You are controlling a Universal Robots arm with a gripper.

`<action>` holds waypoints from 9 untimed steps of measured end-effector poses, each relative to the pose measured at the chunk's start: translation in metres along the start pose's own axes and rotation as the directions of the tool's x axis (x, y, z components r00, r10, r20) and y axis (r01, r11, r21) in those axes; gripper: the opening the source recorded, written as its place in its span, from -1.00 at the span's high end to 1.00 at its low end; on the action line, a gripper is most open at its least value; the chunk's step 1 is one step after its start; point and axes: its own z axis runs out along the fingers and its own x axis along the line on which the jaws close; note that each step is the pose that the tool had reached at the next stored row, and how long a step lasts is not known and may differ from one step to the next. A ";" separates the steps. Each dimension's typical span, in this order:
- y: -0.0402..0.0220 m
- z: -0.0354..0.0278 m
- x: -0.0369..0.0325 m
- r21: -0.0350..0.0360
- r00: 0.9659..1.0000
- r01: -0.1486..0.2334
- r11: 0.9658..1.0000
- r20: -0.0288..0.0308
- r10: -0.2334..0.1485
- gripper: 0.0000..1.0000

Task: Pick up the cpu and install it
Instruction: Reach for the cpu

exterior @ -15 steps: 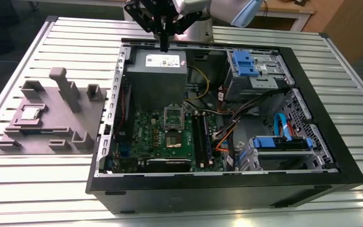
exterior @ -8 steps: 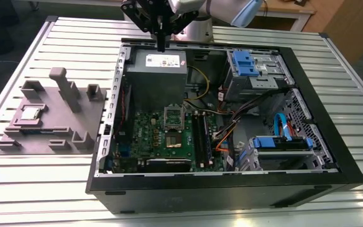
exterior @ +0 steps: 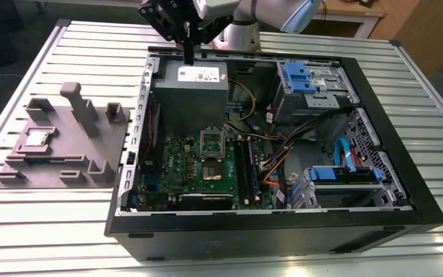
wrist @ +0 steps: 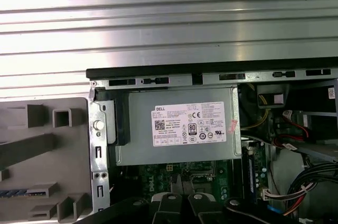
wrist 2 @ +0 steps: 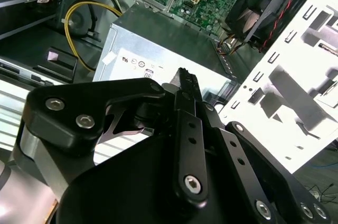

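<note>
The cpu (exterior: pixel 37 138), a small silver square chip, lies flat in a recess of the grey holder block (exterior: pixel 90 158) on the table, at the exterior view's left of the open computer case. My gripper (exterior: pixel 188 56) hangs far from it, above the case's back edge and over the grey power supply box (exterior: pixel 193 95). Its fingers (wrist 2: pixel 186 84) are pressed together with nothing between them. On the green motherboard (exterior: pixel 183 164) the socket (exterior: pixel 213 170) lies bare, and its hinged metal frame (exterior: pixel 211 140) stands raised.
The black case (exterior: pixel 406 173) lies on its side on a slatted metal table (exterior: pixel 75 231). Inside are blue drive cages (exterior: pixel 302 78), bundled cables (exterior: pixel 283 144) and memory slots (exterior: pixel 248 167). Upright posts (exterior: pixel 79 107) rise from the holder block.
</note>
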 end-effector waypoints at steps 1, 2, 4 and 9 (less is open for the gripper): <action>0.0000 0.0000 0.0005 0.000 1.000 0.000 1.000 0.000 0.000 0.80; -0.0001 0.0000 0.0010 0.000 1.000 0.000 1.000 0.000 0.000 0.80; -0.0002 0.0002 0.0022 0.000 1.000 0.000 1.000 0.000 0.000 0.80; -0.0004 0.0006 0.0041 0.000 1.000 0.000 1.000 -0.001 0.000 0.80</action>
